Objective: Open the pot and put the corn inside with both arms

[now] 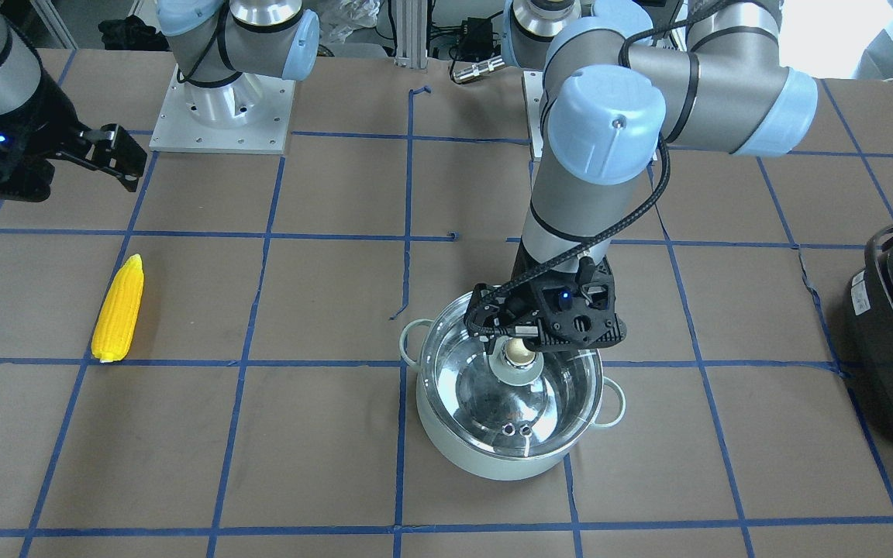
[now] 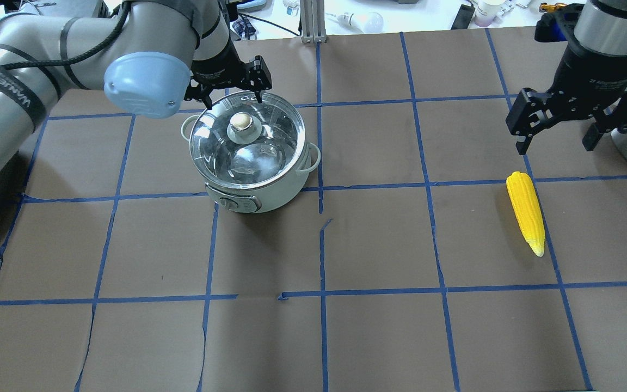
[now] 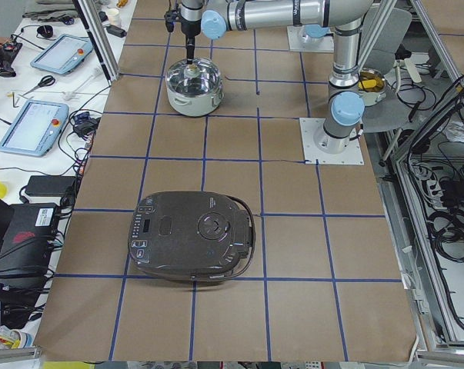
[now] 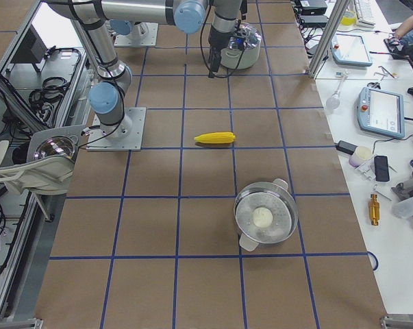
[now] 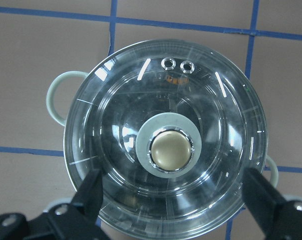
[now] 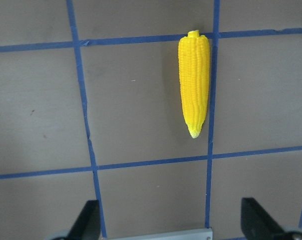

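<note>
The pale mint pot stands on the table's left half with its glass lid on. My left gripper is open and hovers above the lid's far side, not touching it. In the left wrist view the knob lies between and just ahead of the spread fingers. The yellow corn lies flat on the right half, and it also shows in the right wrist view. My right gripper is open and empty, raised above the table just beyond the corn's blunt end.
A black appliance with a handle sits at the table's left end. A second steel pot stands at the right end, past the corn. Blue tape lines grid the brown table.
</note>
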`<state>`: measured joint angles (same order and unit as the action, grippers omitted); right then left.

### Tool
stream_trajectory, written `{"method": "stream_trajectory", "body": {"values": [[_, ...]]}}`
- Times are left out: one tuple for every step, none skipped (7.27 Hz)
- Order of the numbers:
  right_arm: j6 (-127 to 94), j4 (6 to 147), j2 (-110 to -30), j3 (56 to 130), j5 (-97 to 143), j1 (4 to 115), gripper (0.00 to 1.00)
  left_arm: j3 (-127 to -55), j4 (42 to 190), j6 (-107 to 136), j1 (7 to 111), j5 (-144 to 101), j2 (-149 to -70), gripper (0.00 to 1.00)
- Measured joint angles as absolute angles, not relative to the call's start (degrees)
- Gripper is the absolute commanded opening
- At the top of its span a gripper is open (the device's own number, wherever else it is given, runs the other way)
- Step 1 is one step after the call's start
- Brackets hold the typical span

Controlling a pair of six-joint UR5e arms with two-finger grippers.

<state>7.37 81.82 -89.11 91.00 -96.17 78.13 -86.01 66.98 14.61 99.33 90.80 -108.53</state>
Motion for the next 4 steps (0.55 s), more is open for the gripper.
{"method": "stream_trajectory", "body": {"values": [[8.58,85.93,-87.53,92.89,-96.28,76.15,1.0,-86.1,66.37,14.45,99.37,90.8,-109.89,0.99],[11.88,92.74,-85.66,96.33,-96.32,74.85,1.0,-86.29,66.24,14.13,99.39,90.81,-110.75,0.98],[16.19,100.58,-84.27,100.93,-96.2,73.63,1.0,-86.8,66.23,13.88,99.4,90.95,-111.26,0.97],[19.87,107.76,-83.54,106.13,-95.93,71.94,1.0,-87.49,66.13,13.75,99.4,91.22,-111.56,0.83]]}}
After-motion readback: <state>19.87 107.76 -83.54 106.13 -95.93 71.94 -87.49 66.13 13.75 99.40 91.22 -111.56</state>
